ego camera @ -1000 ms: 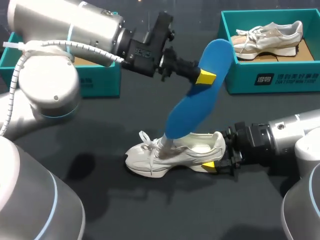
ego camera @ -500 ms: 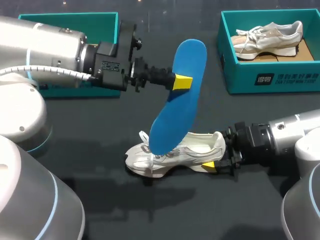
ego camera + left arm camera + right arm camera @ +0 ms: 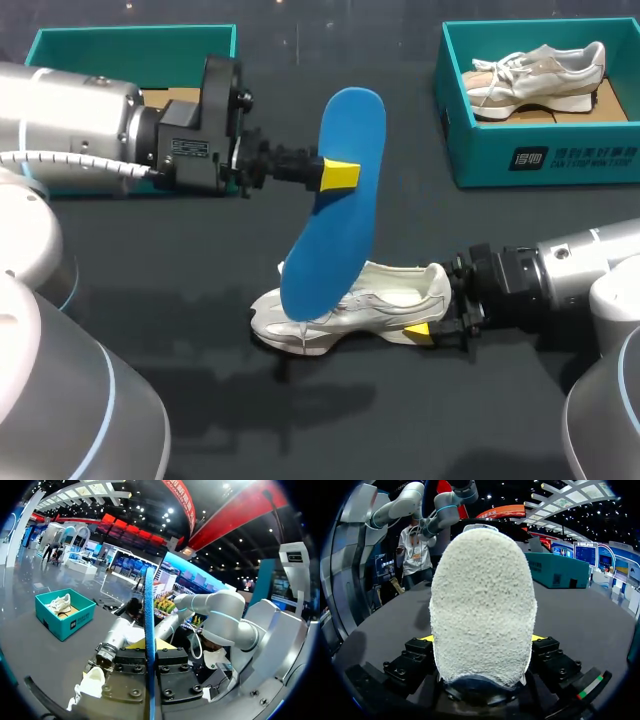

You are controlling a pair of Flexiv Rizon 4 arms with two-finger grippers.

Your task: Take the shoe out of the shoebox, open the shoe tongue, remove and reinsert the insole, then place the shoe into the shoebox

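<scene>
Took the white shoe (image 3: 350, 310) as landmark: stood on its sole on the dark desk (image 3: 200, 260), toe toward the left arm's side, heel toward the right arm's. Clamped at that heel by the right tool (image 3: 430, 318), with fingers pressed to it from both sides. Above the shoe, found the blue insole (image 3: 335, 210) pinched by the left tool (image 3: 340, 175), with yellow tips closed on its two faces; seen edge-on between those fingers in the left wrist view. Hung steep, nearly upright, leaning with top end beyond the shoe and low end down over the laces at the forefoot; could not tell whether touching there. Judged the insole fully out, so reinsertion next. Turned on one relation: long axis of the insole almost crosswise to the shoe's toe-to-heel line, with the opening just heelward of the low end. Would need laying down along that line and feeding in by the left arm, with the heel braced by the right tool. Beyond the shoe on the left arm's side, noted a teal shoebox (image 3: 130, 35); beyond it on the right arm's side, a second box (image 3: 480, 160) with another shoe (image 3: 540, 75) inside.
</scene>
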